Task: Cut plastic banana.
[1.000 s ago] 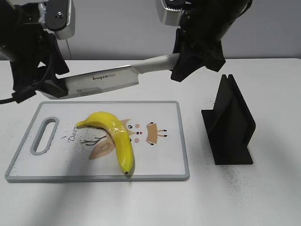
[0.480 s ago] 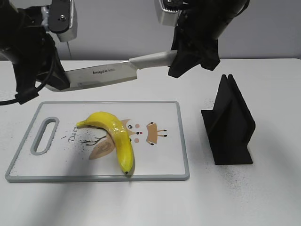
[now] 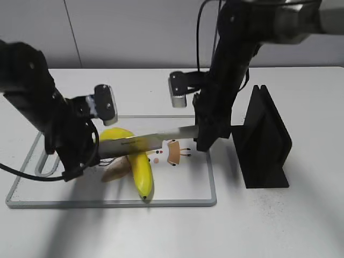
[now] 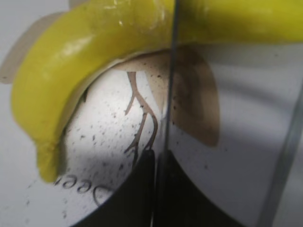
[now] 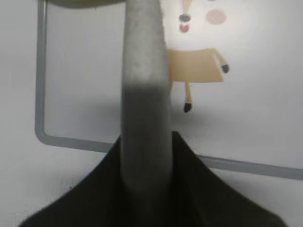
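A yellow plastic banana lies curved on the white cutting board. A knife lies level across the banana's middle, its edge on or in it. My right gripper is shut on the knife's grey handle. My left gripper is shut on the blade's tip end; in the left wrist view the thin blade runs between the fingers up across the banana.
A black knife stand stands on the table right of the board. The board has a handle slot at its left end, mostly hidden by my left arm. White table lies in front of the board.
Both arms have come down together, bringing the knife from well above the board's far edge down onto the middle of the banana.
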Tool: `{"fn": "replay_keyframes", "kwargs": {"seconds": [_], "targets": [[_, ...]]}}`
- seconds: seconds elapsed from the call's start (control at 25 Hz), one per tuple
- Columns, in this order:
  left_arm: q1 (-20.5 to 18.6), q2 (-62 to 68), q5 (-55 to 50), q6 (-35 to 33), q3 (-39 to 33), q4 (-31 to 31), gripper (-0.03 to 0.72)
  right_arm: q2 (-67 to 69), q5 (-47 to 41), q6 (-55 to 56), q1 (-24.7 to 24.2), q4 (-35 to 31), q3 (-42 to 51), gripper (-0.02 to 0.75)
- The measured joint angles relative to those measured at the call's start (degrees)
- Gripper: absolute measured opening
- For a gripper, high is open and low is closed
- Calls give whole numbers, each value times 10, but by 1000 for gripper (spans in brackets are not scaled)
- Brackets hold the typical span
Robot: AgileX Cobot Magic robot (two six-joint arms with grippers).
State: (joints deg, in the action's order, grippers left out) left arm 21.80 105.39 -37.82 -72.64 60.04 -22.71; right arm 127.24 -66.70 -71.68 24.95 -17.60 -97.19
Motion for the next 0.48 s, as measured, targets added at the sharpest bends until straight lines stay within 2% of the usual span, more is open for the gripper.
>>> {"fn": "replay_keyframes", "kwargs": {"seconds": [0.12,0.48], "targets": [[13,45,36,2,-12,-1,-4,46,-4,-1,-1,5,-6,209],[15,43,25,4,-1,10,-6,37,5,4,0,9,-9,208]]}}
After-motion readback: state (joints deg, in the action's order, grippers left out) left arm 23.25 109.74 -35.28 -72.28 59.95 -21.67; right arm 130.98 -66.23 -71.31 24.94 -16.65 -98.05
